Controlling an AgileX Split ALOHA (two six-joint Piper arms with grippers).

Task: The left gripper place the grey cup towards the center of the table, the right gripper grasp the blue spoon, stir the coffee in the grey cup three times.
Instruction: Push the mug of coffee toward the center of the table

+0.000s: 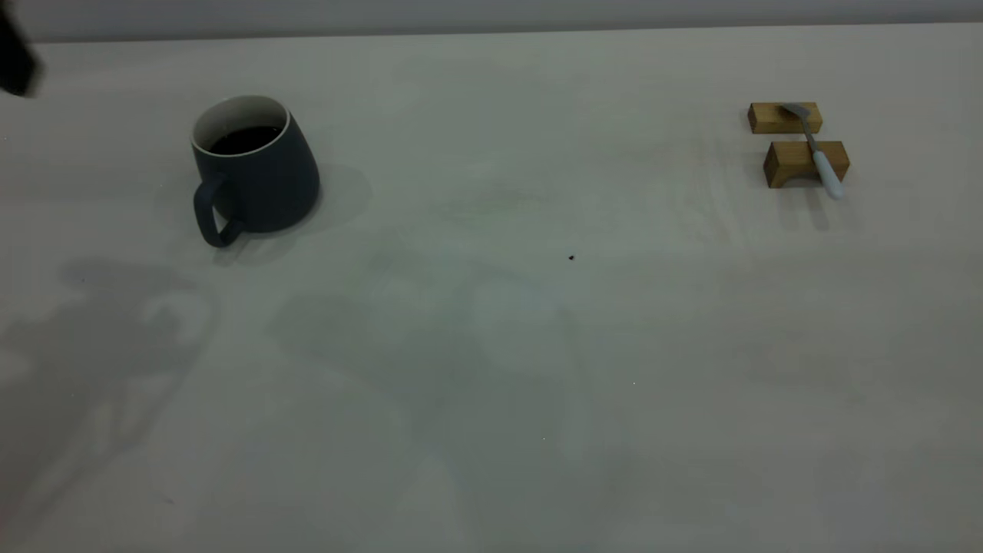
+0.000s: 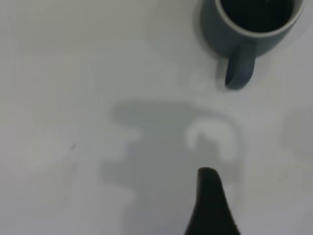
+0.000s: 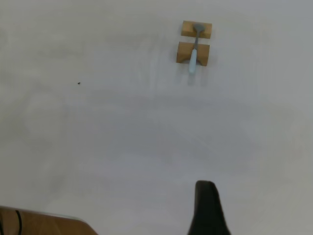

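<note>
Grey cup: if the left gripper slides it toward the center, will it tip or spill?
Probably not tip: the cup widens toward its base and stands flat on the table. The coffee sits well below the rim, so gentle moves likely won't spill. The loop handle may snag fingers.

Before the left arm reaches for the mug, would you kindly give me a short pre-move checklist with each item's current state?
1. Dark grey ceramic cup upright on the pale matte table: ok.
2. Black coffee inside, none spilled around: ok.
3. Cup handle unobstructed, facing the left tool: ok.
4. Left tool's opening: cannot tell.
5. Pale-blue-handled metal spoon resting across two tan wooden blocks: ok.
6. Table centre free of objects: ok.
</note>
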